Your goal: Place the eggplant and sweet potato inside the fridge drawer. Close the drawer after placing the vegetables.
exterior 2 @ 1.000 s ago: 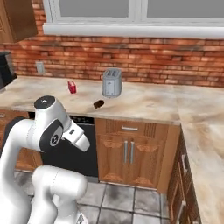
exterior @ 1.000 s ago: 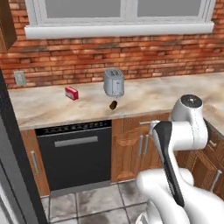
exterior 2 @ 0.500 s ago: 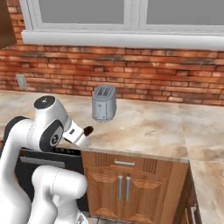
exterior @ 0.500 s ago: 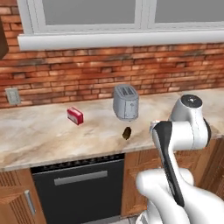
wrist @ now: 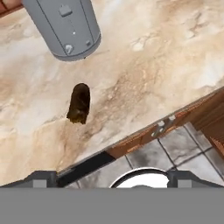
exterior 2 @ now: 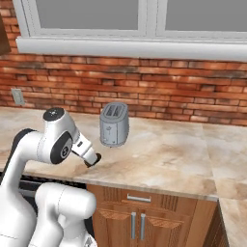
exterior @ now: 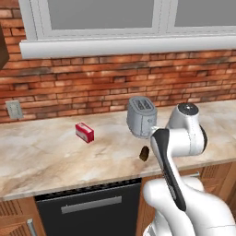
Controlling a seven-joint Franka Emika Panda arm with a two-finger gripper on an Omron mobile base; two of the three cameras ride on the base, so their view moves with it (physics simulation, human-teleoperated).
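The sweet potato (wrist: 79, 103) lies free on the surface (exterior: 41, 161), just in front of the toaster (exterior: 140, 117). The end effector is still short of it, above the counter's front edge, probably for approach; whether it is apart, I cannot tell.

A grey toaster (exterior: 141, 117) is standing on a marble counter (exterior: 46, 161) below a brick wall (exterior: 92, 83) and window (exterior: 101, 14). A red-and-white box (exterior: 84, 132) is lying to its left. An outlet (exterior: 14, 109) is sitting on the wall. A black dishwasher (exterior: 87, 209) is sitting beneath.
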